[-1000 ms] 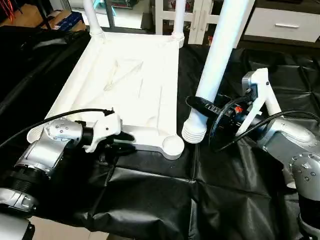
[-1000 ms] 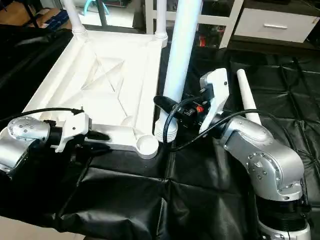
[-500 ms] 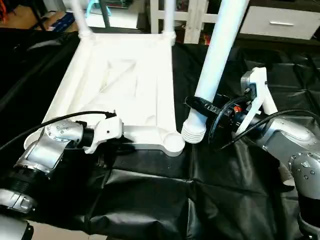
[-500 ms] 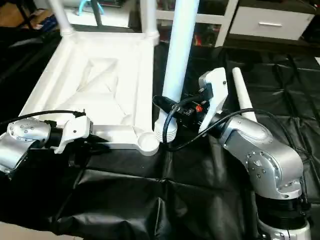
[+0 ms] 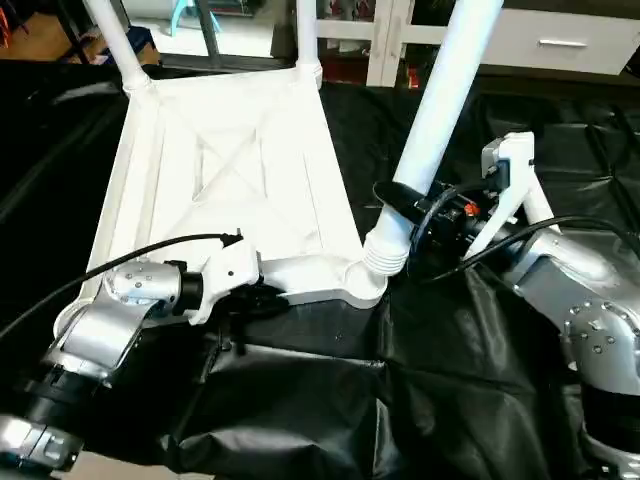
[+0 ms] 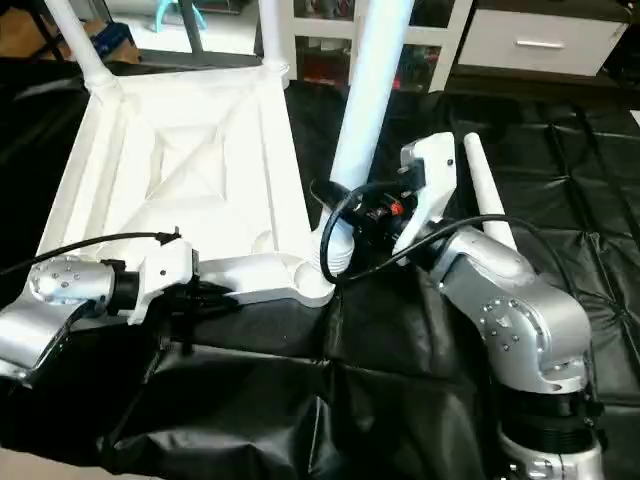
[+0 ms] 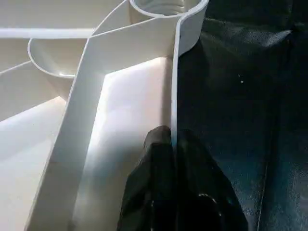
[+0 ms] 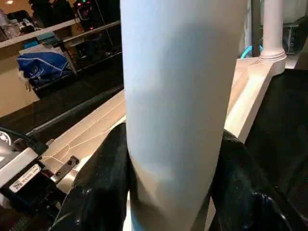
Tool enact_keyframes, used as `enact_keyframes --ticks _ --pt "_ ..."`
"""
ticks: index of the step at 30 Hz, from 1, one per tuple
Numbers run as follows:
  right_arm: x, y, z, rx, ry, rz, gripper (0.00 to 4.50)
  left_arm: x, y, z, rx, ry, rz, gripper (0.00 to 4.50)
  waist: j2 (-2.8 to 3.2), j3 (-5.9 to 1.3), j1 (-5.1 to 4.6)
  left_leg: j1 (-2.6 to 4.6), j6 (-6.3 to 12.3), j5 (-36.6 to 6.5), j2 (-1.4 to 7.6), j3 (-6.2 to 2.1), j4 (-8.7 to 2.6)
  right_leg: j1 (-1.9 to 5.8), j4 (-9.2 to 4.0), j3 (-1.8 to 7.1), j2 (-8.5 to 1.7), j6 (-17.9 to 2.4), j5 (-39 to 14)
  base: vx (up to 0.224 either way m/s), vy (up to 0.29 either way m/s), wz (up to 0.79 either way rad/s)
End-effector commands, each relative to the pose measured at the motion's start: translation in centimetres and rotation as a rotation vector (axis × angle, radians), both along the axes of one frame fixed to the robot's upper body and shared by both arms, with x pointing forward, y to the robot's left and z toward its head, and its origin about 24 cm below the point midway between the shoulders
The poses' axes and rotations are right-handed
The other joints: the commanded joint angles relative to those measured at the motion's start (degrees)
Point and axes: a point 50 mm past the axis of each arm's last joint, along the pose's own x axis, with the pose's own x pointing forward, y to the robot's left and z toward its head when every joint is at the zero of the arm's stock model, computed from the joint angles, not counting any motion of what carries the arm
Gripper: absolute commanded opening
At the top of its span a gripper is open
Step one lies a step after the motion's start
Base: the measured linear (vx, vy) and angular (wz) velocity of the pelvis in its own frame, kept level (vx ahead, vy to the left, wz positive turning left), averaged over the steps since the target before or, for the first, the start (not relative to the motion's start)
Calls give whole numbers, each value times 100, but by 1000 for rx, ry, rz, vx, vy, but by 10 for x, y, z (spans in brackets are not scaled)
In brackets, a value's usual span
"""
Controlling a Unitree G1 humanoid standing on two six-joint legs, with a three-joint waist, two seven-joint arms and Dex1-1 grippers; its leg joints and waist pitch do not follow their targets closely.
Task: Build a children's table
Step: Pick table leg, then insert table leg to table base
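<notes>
The children's table is a white tabletop (image 5: 235, 165) lying underside up, its X ribs showing, with two legs (image 5: 115, 40) standing in the far corner sockets. My left gripper (image 5: 268, 292) is shut on the thin near rim (image 7: 174, 86); its black fingers (image 7: 159, 159) pinch that wall not far from a round corner socket (image 7: 163, 7). A third white leg (image 5: 440, 110), tilted, has my right gripper (image 5: 412, 208) shut around it, with black fingers (image 8: 103, 183) on either side. The leg's ridged end (image 5: 385, 250) sits at the near right corner socket (image 5: 362, 285).
A further white leg (image 6: 485, 200) lies loose on the black cloth (image 5: 330, 400) behind my right arm. White furniture and a drawer unit (image 5: 560, 40) stand beyond the work table's far edge. A cable (image 5: 120, 255) loops over my left forearm.
My left gripper has closed onto the tabletop's near rim. The held leg's ridged end now sits at the near right corner socket. The tabletop has shifted and turned.
</notes>
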Motion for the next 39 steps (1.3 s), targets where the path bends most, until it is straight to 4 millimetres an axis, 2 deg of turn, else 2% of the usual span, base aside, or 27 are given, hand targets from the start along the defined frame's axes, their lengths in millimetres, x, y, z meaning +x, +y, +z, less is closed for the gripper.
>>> enact_keyframes --ticks 1,8,9,11,14,15,20,29,36,39 --pt "1 0 1 7 -16 -6 184 -5 -2 -12 -27 30 23 0 -58 -401 24 105 179 -903 194 -80 -429 317 -383 169 -179 -1229 -1205 0 0 0" --pt "1 1 1 13 -16 -5 184 -3 -3 -10 -34 -11 54 0 -59 -384 25 99 149 -1010 203 -87 -451 308 -406 170 -189 -1161 -1394 0 0 0" --pt "1 1 1 13 -15 -5 184 -3 -3 -10 -43 1 54 28 -56 -383 28 104 135 -1027 204 -85 -451 305 -408 172 -194 -1163 -1415 0 0 0" --pt "0 1 1 7 -16 0 184 -5 -5 -7 -76 13 49 56 -64 -378 20 90 103 -1055 197 -91 -455 309 -408 172 -199 -1149 -1495 0 0 0" --pt "0 1 1 5 -16 2 184 -5 -5 -5 -76 -12 48 73 -53 -378 26 104 121 -1027 204 -85 -455 290 -409 168 -183 -1192 -1339 0 0 0" --pt "0 1 1 4 -16 2 184 -5 -5 -5 -74 -15 47 76 -59 -389 30 99 149 -943 201 -86 -450 307 -391 164 -180 -1208 -1171 0 0 0" --pt "0 1 2 0 -18 5 184 -6 0 -6 -54 -6 47 76 -59 -400 40 94 299 -665 191 -72 -437 333 -361 157 -176 -1323 -721 0 0 0" --pt "1 -1 3 -1 -24 -1 184 -8 10 -10 22 7 40 76 -47 -394 35 105 254 -728 201 -73 -450 337 -371 156 -184 -1333 -870 0 0 0" --pt "2 -2 3 -3 -24 -4 184 -6 8 -13 20 -1 59 12 -57 -401 38 109 247 -735 201 -68 -447 339 -369 161 -187 -1342 -868 0 0 0" --pt "2 -1 3 -4 -23 -1 184 -5 5 -12 1 -8 62 1 -54 -400 39 113 238 -762 202 -70 -450 331 -377 160 -185 -1327 -940 0 0 0"
